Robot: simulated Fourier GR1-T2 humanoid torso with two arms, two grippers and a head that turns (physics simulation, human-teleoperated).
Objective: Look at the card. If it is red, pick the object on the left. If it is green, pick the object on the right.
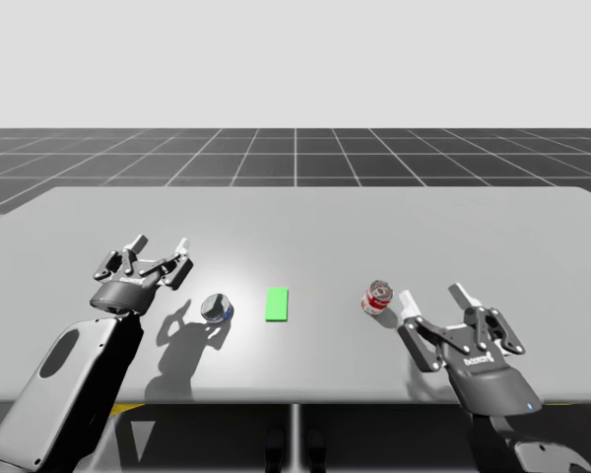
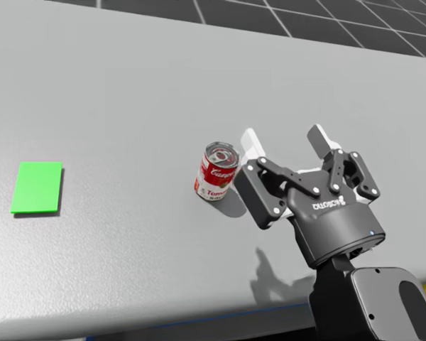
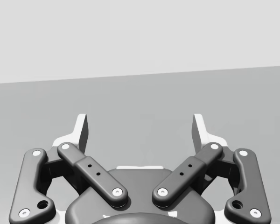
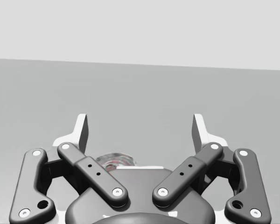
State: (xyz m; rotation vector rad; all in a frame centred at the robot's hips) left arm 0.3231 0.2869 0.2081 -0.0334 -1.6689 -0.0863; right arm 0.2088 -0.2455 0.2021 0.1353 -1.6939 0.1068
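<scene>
Card (image 2: 37, 187): flat bright green, no pattern. Red-and-white can (image 2: 216, 172), right of the card: red upper label, white lower, silver top. Dark can (image 1: 217, 309), left of the card: grey-black, blue band. Counter (image 1: 374, 227): plain pale grey. Floor (image 1: 295, 153), beyond the card: dark grey, pale grid lines. Left end effector (image 1: 163, 243) and right end effector (image 2: 284, 142): black links, white fingertips.

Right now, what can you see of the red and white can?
The red and white can is a small cylinder that looks like metal, with a shiny silver top and a label red above, white below. It stands upright on the grey table, to the right of the green card. My right end effector, open, is close beside it; the can is outside its fingers.
</scene>
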